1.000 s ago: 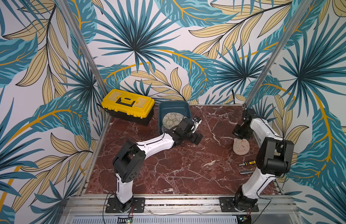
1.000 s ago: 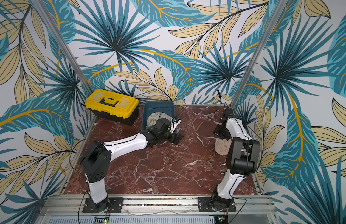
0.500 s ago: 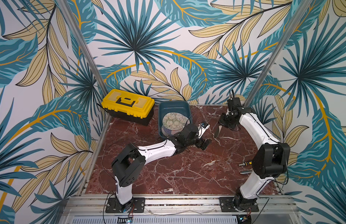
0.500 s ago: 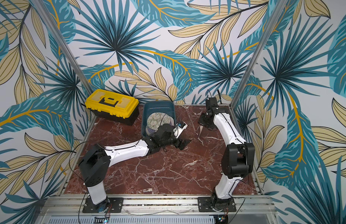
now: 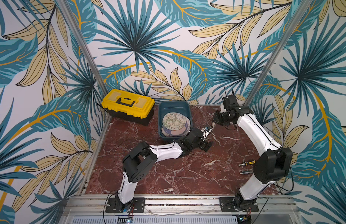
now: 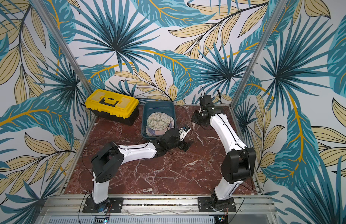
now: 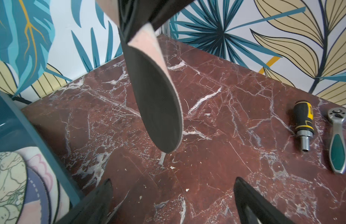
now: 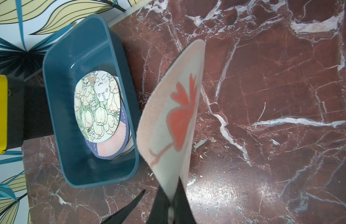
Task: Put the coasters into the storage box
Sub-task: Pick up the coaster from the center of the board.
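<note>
The teal storage box [image 5: 189,116] [image 6: 143,120] [image 8: 51,100] stands at the back of the table with several printed coasters [image 5: 175,121] [image 6: 159,121] [image 8: 97,104] stacked inside. My right gripper [image 5: 215,120] [image 6: 194,119] [image 8: 171,189] is shut on the rim of a pale pink coaster with a red flower [image 8: 174,116]. That coaster hangs on edge just right of the box, and its dark underside [image 7: 156,108] faces the left wrist view. My left gripper [image 5: 206,144] [image 6: 187,144] [image 7: 173,180] stands open and holds nothing, low over the table in front of the hanging coaster.
A yellow-lidded black toolbox [image 5: 127,106] [image 6: 112,105] sits left of the box. A stubby screwdriver [image 5: 246,163] [image 7: 303,124] and a ratchet handle [image 5: 245,171] [image 7: 337,139] lie near the table's right edge, beside the right arm.
My right gripper lifted the pink coaster off the table's right side and carried it left toward the box. My left gripper drew back from the box's edge, toward the front right.
</note>
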